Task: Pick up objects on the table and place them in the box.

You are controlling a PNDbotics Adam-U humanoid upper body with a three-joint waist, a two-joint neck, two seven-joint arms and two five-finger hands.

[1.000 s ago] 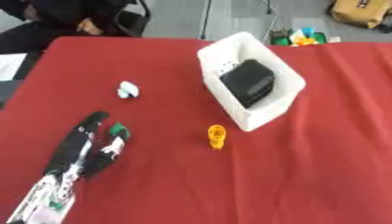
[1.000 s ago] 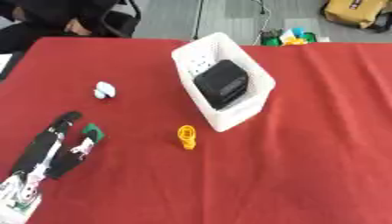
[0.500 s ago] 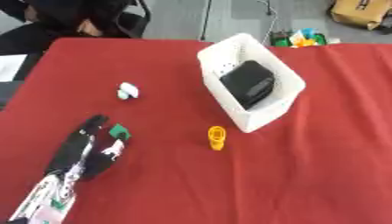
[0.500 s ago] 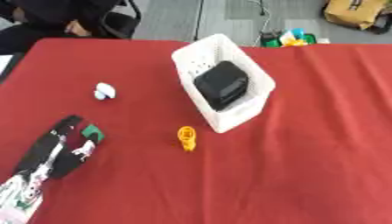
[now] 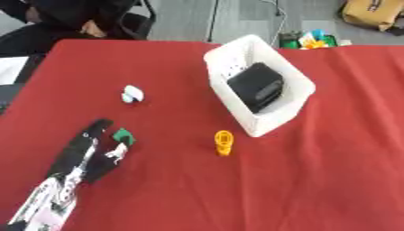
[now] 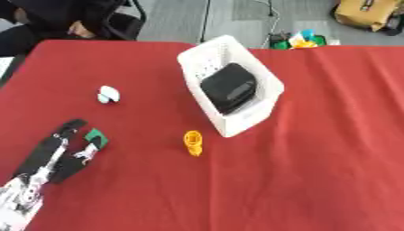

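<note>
Left eye view: orange object stands upright on the table.

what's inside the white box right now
A black boxy object lies inside the white box, filling most of it. Whatever might lie beneath it is covered. The orange object and the small white object are outside, on the red table.

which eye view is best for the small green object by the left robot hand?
Left eye view: the small green object sits further inside the picture, partly covered by the left robot hand beside it. The right eye view shows it too, nearer the picture's left edge, also partly covered.
</note>
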